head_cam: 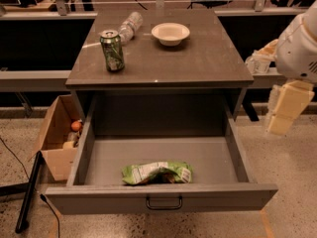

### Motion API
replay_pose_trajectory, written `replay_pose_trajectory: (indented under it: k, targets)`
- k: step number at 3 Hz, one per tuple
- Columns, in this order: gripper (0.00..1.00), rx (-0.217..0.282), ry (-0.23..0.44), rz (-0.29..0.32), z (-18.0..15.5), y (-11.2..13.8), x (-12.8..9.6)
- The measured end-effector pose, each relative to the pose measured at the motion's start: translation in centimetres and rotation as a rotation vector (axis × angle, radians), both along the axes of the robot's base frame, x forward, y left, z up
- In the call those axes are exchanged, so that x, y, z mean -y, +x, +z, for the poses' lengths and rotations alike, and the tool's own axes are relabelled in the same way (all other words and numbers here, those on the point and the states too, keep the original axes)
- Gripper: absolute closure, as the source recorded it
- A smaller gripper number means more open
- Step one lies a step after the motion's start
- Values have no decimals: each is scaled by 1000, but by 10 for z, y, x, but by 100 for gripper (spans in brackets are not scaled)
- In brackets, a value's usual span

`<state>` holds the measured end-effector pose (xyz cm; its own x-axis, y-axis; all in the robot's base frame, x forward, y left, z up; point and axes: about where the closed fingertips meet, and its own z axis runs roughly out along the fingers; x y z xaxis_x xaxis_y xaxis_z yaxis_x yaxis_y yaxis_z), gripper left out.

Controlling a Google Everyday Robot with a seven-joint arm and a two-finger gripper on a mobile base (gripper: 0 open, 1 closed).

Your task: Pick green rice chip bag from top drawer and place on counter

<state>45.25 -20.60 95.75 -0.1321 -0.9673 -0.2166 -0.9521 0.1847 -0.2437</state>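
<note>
Near the front panel of the open top drawer (210, 157) lies the green rice chip bag (157, 173). Off the right edge of the table (198, 58) hangs the gripper (285, 110), spread wide open.

The one camera sits high up in front of the grey-brown flat tabletop (198, 58) and looks down and forward. The wide open grey drawer (99, 198) is nearest, at the bottom. The pale cream pincer (283, 114) hangs at the right edge.
</note>
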Motion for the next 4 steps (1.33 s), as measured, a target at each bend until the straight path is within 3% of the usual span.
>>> replay_pose_trajectory:
  k: [2,3,4]
  targets:
    - [0,9,21,380,-77,44,-41]
    - [0,27,24,574,-113,51,-54]
    - [0,47,32,761,-138,42,-71]
